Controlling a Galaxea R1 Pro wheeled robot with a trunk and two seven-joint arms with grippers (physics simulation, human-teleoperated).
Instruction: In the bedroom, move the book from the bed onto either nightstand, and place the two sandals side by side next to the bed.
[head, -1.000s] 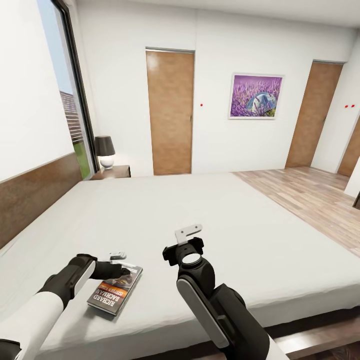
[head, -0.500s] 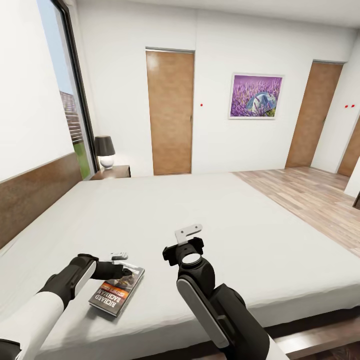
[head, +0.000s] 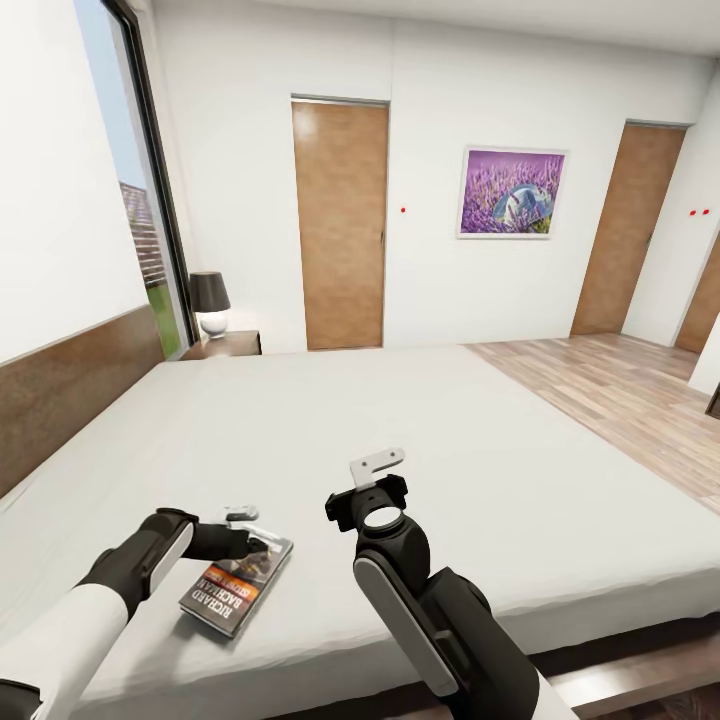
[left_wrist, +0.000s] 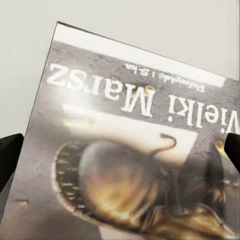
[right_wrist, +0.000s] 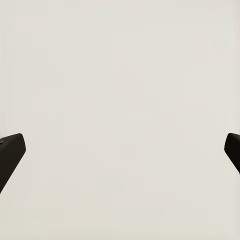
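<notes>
- Book (head: 237, 586) lies on the bed (head: 420, 440), near the corner closest to the robot, cover up with the orange band and white lettering showing. Not on a nightstand yet.
- Left gripper (head: 252, 535) sits low at the book's far end, fingers at its edge. In the left wrist view the book (left_wrist: 132, 150) fills the space between the two dark fingertips (left_wrist: 9, 150), which stand wide at either side. Cannot tell whether it has closed on the book or merely straddles it.
- Right gripper (head: 377, 463) hangs over bare mattress, empty, its jaws spread; the right wrist view shows plain mattress (right_wrist: 120, 100) between the fingertips.
- One nightstand (head: 226, 344) stands at the far head corner of the bed with a lamp (head: 210, 301) on it, well apart from the book.
- Judgement: task barely begun. Book pickup is the step in hand; carrying it to a nightstand is left.
- Sandals not located; pairing them beside the bed is wholly left.
</notes>
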